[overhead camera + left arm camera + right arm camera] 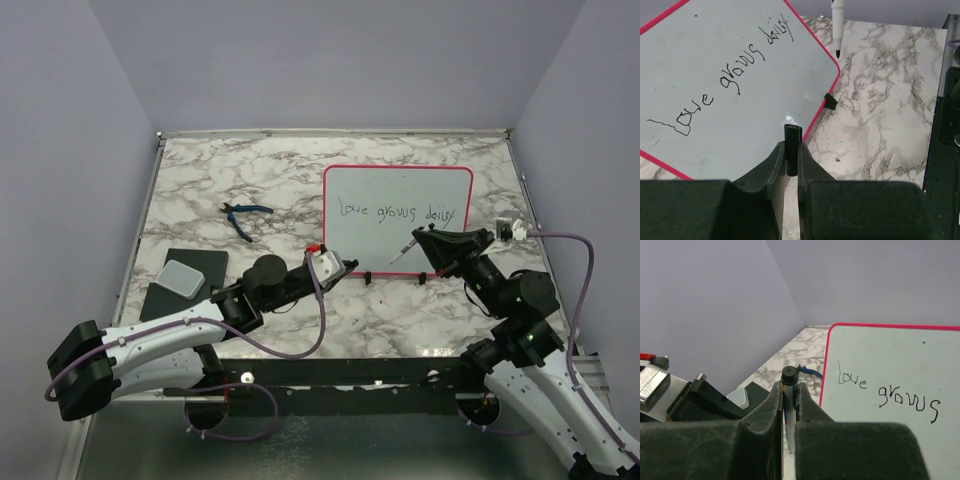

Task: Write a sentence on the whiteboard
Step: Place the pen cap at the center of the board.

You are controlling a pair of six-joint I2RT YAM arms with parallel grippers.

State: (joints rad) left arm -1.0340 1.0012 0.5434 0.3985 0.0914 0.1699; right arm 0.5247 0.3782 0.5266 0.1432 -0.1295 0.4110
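- Whiteboard [398, 185]: flat on table [250, 170], right of centre, just beyond both grippers.
- Sentence [402, 212]: "Love grows daily", one line across board.
- L gripper [791, 152]: clamped on small black piece [792, 131], at board's near-left corner.
- R gripper [789, 390]: clamped on marker [788, 375]; tip by board's near edge, contact unclear.
- Pliers [245, 213]: left of board, apart.

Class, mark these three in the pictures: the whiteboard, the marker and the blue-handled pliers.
whiteboard [360, 245], top view, bare lower-left surface.
marker [838, 22], left wrist view, white barrel above the dark tip.
blue-handled pliers [250, 210], top view, upper blue handle.
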